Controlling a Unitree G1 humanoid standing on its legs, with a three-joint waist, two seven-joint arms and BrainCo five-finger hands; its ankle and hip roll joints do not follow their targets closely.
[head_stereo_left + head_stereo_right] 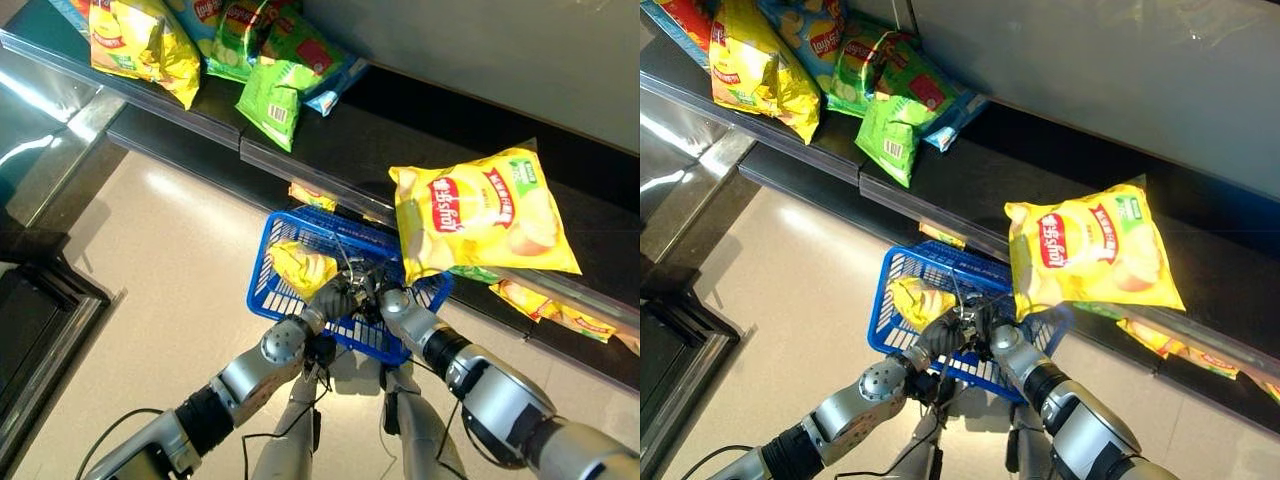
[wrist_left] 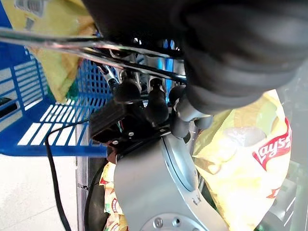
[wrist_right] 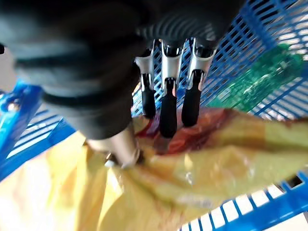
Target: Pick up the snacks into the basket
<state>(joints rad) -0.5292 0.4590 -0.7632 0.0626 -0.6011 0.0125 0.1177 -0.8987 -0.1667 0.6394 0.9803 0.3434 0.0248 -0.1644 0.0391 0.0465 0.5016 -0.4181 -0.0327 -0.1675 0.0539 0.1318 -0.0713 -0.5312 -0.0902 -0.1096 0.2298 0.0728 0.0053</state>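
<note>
My left hand (image 1: 335,297) is curled round the wire handle (image 2: 96,53) of a blue plastic basket (image 1: 262,272), which hangs in front of a black shelf. A yellow chip bag (image 1: 300,266) lies inside the basket. My right hand (image 1: 394,300) sits at the basket's right side, next to the left hand. Its fingers (image 3: 168,110) and thumb are opening over the yellow chip bag (image 1: 480,215) in the basket. Another large yellow chip bag stands up over the shelf edge. In the right wrist view the yellow bag (image 3: 216,163) under my right hand lies over the basket's blue mesh (image 3: 250,43).
The black upper shelf (image 1: 330,140) carries yellow chip bags (image 1: 140,45) and green snack bags (image 1: 275,95) at its far left. More yellow bags (image 1: 550,308) lie on a lower shelf to the right. A beige tiled floor (image 1: 170,260) spreads to the left.
</note>
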